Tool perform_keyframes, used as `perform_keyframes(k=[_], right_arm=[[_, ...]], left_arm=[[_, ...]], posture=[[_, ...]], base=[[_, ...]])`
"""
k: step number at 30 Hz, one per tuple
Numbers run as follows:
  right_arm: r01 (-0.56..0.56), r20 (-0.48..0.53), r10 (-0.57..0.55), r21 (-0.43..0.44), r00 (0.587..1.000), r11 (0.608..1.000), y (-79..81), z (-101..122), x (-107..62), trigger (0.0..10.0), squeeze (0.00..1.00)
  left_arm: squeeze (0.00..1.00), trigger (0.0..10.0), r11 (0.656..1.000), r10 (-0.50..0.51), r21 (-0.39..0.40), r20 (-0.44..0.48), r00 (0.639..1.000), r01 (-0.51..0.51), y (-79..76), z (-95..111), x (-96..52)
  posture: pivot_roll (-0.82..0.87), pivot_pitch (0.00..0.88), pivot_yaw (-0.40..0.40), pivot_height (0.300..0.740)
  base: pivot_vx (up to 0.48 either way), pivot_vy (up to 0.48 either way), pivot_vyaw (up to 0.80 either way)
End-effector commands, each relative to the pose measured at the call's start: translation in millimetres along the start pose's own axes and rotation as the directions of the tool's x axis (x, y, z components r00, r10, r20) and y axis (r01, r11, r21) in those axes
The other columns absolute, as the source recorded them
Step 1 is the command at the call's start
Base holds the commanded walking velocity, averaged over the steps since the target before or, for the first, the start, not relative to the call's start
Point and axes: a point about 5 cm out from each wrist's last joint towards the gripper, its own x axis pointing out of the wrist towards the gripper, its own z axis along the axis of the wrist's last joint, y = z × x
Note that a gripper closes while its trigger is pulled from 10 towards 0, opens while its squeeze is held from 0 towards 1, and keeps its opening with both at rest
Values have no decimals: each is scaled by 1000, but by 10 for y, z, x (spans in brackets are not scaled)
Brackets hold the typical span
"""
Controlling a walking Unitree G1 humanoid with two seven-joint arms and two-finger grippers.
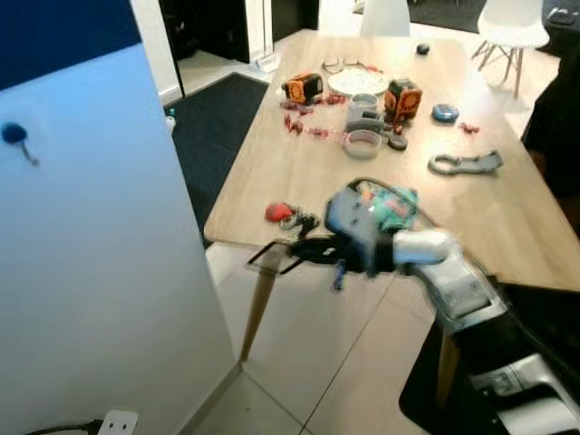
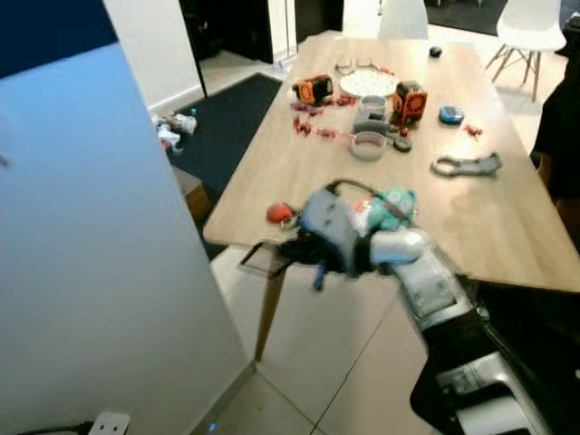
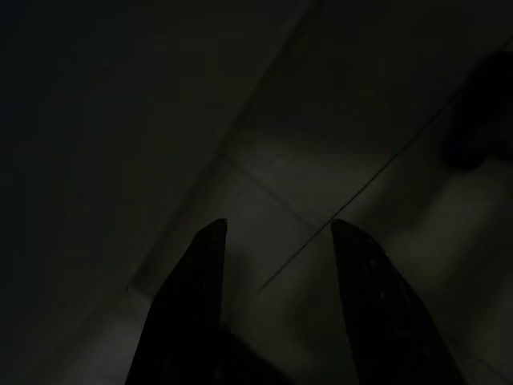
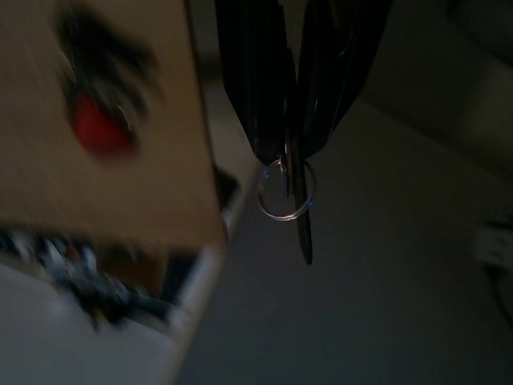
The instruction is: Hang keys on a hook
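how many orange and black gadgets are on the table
2. One orange-and-black gadget sits toward the robot's left of the white plate; the other orange-and-black gadget stands toward its right. Clutter might hide more.

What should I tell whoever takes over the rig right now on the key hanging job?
Right end effector: shut on the keys, ring and key dangling below the fingertips, held off the near corner of the wooden table.
Left end effector: open, idle, hanging over the tiled floor.
Hook: on the white wall panel to the robot's left, nothing on it.
Done: keys picked up.
Left: carry them across to the hook, slip the ring over it, let go.
A red object lies at the table edge.
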Motion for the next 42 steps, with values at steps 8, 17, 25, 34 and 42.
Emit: perform_keyframes(k=[8, 17, 25, 34, 42], right_arm=[[-19, -13, 19, 7, 1000, 1000, 41, -35, 34, 10000, 0], [-27, -14, 27, 14, 1000, 1000, 76, -53, 63, 10000, 0], [-29, -12, 30, 12, 999, 999, 81, -48, 77, 10000, 0], [-39, -8, 39, 12, 999, 999, 96, -44, 88, 10000, 0], [-68, -13, 69, 23, 998, 997, 147, -63, 84, 10000, 0]], left_arm=[[0, 10000, 997, -43, 67, -21, 999, 44, -118, -59, 7], [0, 10000, 995, -65, 75, -18, 998, 66, -177, -48, 11], [0, 10000, 995, -72, 74, -17, 997, 73, -212, -38, 15], [0, 10000, 994, -73, 81, -14, 997, 74, -215, -16, 16], [0, 10000, 993, -76, 86, -21, 997, 77, -223, -33, 16]], posture=[[-79, 45, 49, 740], [-75, 50, 52, 740], [-79, 40, 51, 740], [-80, 40, 50, 740], [-79, 41, 55, 740]], base=[[0, 0, 763], [0, 0, 763], [0, 0, 763], [0, 0, 763], [0, 0, 763]])
